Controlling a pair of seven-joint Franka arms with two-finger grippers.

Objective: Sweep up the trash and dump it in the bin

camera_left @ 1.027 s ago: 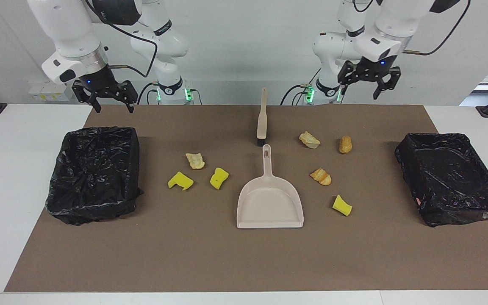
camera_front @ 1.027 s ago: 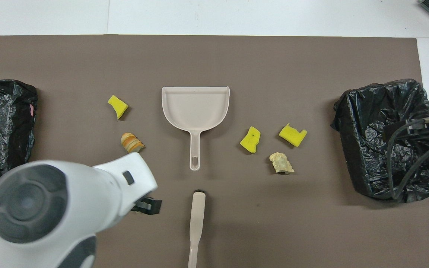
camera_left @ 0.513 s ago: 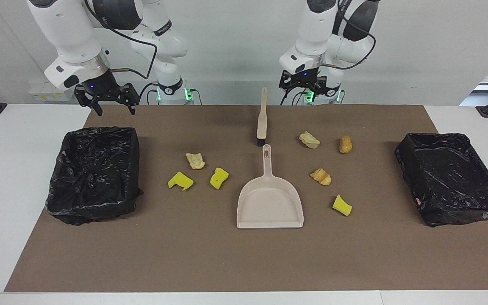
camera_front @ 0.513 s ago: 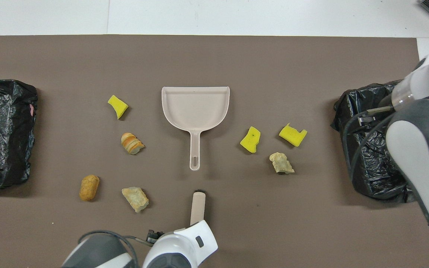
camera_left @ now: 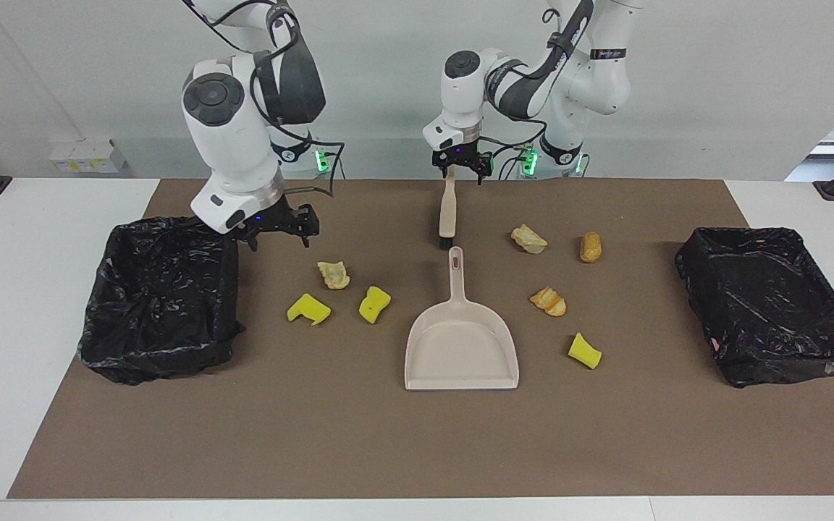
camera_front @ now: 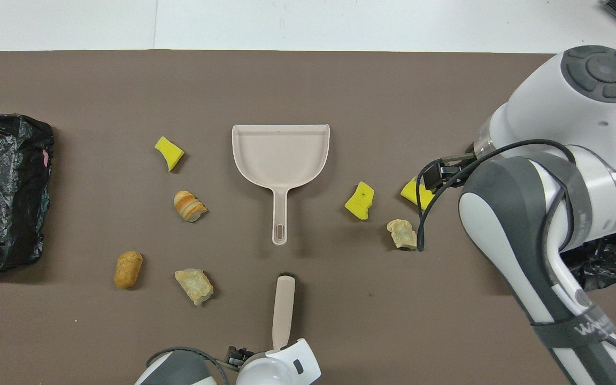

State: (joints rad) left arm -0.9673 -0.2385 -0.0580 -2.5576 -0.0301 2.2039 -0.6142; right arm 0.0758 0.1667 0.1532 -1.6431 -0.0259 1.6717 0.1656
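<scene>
Seven scraps of trash (camera_left: 373, 304) lie unswept; spread-fingered left gripper (camera_left: 462, 168) hovers over beige plastic brush (camera_left: 448, 211); next, descend and pinch its handle; right gripper (camera_left: 277, 228), fingers apart, waits.

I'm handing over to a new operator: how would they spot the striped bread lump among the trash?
Start at the beige dustpan in the middle of the brown mat. Beside its handle, toward the left arm's end, lies the striped bread lump. Unlike the plain lumps nearby, it shows orange and pale bands like slices.
</scene>
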